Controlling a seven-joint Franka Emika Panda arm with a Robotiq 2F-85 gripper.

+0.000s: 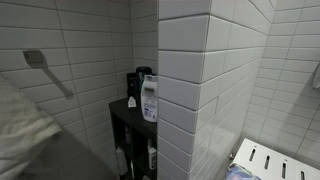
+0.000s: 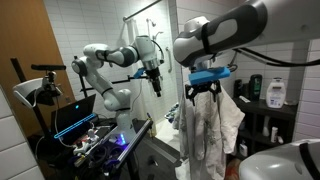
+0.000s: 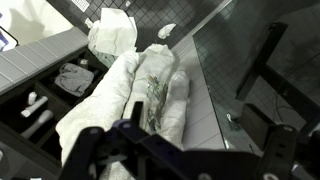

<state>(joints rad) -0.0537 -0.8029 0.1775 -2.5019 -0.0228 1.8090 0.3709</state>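
Observation:
In an exterior view my gripper [image 2: 204,90], black fingers under a blue mount, hangs just above a white towel [image 2: 212,130] that is draped and hanging down. In the wrist view the same white towel [image 3: 135,95], with a faint leafy print, lies bunched to the left below the fingers. My gripper [image 3: 197,112] is open and holds nothing; its dark fingers stand apart over the towel's edge and a grey tiled ledge [image 3: 195,90]. A pale blurred cloth [image 1: 20,135] fills the lower left corner of an exterior view.
A white tiled pillar [image 1: 185,90] stands beside a black shelf [image 1: 125,115] with soap bottles [image 1: 149,98]. A grab bar [image 1: 45,70] is on the wall and a white slatted bench [image 1: 275,160] is low right. A robot arm [image 2: 115,60] and a cluttered cart [image 2: 105,145] show further back.

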